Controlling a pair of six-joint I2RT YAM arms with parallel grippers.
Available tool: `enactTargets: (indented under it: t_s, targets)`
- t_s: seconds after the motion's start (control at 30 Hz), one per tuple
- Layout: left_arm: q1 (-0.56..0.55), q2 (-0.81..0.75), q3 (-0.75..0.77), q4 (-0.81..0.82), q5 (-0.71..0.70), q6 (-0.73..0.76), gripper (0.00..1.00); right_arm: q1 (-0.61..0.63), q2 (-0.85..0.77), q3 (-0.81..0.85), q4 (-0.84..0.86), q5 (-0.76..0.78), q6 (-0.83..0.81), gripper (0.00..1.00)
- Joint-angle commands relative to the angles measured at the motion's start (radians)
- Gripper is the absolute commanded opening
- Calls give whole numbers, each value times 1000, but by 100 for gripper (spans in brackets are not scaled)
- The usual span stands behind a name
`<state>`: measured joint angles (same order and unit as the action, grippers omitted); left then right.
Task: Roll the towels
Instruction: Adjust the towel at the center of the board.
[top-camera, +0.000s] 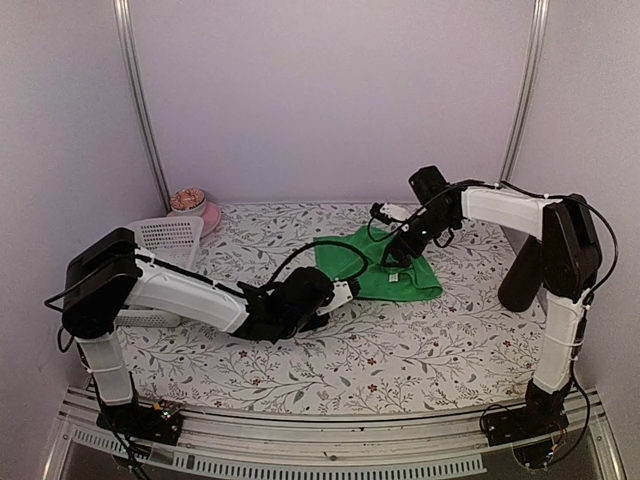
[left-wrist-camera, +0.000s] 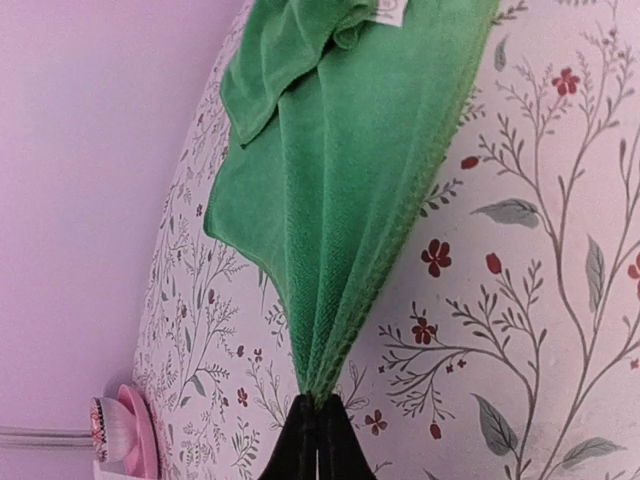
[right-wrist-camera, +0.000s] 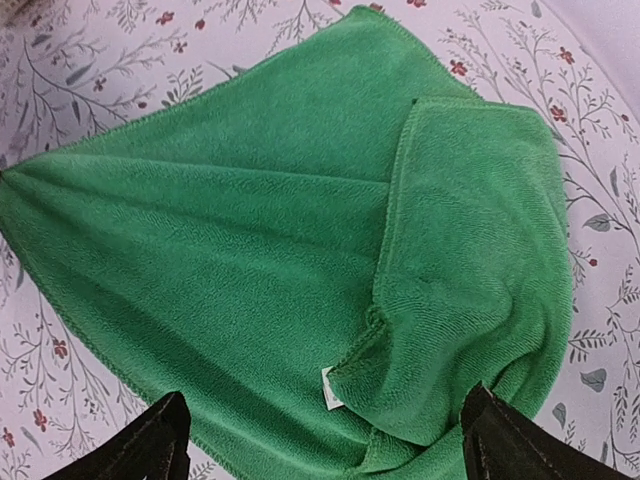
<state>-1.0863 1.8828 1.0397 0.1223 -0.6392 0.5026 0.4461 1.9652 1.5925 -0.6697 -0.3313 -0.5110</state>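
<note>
A bright green towel (top-camera: 385, 268) lies partly folded on the flowered tablecloth (top-camera: 300, 350), right of centre. My left gripper (top-camera: 350, 290) is shut on the towel's near-left corner, and the cloth (left-wrist-camera: 340, 150) fans out from the pinched black fingertips (left-wrist-camera: 318, 405). My right gripper (top-camera: 395, 255) hovers over the towel's far side. Its fingers stand wide open above the cloth (right-wrist-camera: 250, 230), with nothing between them (right-wrist-camera: 325, 405). One flap is folded over, with a small white label (right-wrist-camera: 330, 388) at its edge.
A white mesh basket (top-camera: 170, 240) stands at the back left with a pink bowl (top-camera: 195, 210) behind it; the bowl (left-wrist-camera: 130, 440) also shows in the left wrist view. Pale walls and two metal posts close in the table.
</note>
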Motion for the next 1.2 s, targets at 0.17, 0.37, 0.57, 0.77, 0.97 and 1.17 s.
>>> enactTargets:
  t_s: [0.17,0.37,0.57,0.77,0.97,1.17]
  targets:
    - [5,9,-66,32,-44,-218,0,91,113,-61,75,377,-78,84]
    - [5,27,-51,21,-34,-247,0,94,158,-64,127,450,-85,54]
    - [14,25,-54,26,-97,-269,0,93,83,-97,231,483,-72,3]
    - [94,-62,-60,-49,-256,-411,0,-14,-98,-114,283,422,30,2]
    - [184,-231,-144,-83,-338,-526,0,-171,-208,-218,204,355,66,2]
    - [197,-250,-147,-105,-361,-539,0,-185,-311,-421,200,395,19,14]
